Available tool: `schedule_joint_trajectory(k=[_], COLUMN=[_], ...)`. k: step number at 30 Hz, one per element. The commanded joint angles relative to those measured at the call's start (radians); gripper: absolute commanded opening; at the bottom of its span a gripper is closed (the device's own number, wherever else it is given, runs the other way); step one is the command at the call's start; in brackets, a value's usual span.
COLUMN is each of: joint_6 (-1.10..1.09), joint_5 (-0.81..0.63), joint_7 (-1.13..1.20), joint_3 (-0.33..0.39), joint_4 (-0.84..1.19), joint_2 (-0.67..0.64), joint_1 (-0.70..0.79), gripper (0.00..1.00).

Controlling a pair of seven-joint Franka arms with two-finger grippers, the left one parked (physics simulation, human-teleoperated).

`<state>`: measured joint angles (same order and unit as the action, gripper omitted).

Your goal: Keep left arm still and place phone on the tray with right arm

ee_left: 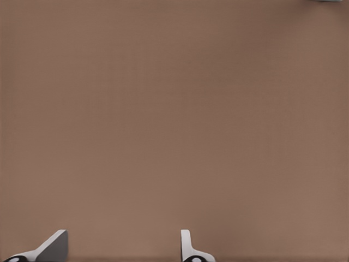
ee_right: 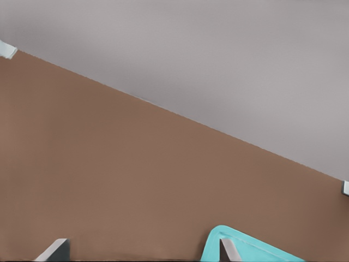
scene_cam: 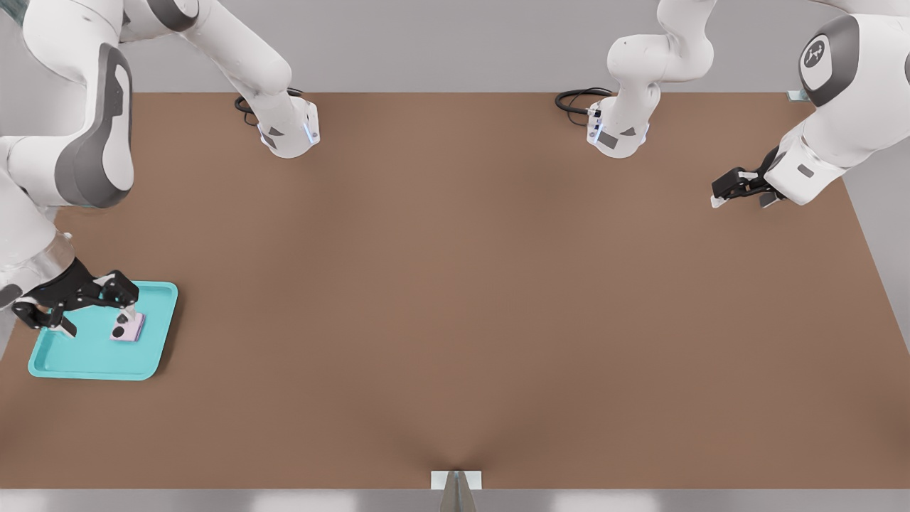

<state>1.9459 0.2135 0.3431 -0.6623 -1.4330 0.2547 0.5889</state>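
Over the tray (scene_cam: pixel 153 355): gripper (scene_cam: pixel 96 321), fingers spread beside phone (scene_cam: pixel 128 327)

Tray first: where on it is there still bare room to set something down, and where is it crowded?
The tray is bare along its near rim and the front view's left. Its middle is crowded: the phone lies there, with the gripper above, fingers spread apart.

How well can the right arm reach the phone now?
Probably yes: the gripper hangs open over the tray, one finger close by the phone lying in it, nothing between them.
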Motion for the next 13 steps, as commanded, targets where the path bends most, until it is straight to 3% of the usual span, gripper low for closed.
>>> schedule_joint_trajectory(k=[1,2,3,4,5,6,13], joint_6=[-0.191,-0.194,-0.191,-0.245,-0.310,-0.346,-0.354], joint_5=[-0.002,-0.115,-0.124,-0.158,-0.160,-0.158,-0.194], joint_7=[-0.335,-0.346,-0.351,-0.354,-0.346,-0.337,-0.378], joint_3=[0.051,0.480,0.663,0.696,0.780,0.800,0.791], joint_4=[-0.061,-0.082,-0.153,-0.170,-0.149,-0.115,-0.132], joint_2=[-0.096,-0.153,-0.213,-0.250,-0.262,-0.264,-0.219], joint_1=[-0.093,-0.472,-0.624,-0.636,-0.720,-0.750,-0.764], gripper=[1.00,1.00,1.00,1.00,1.00,1.00,1.00])
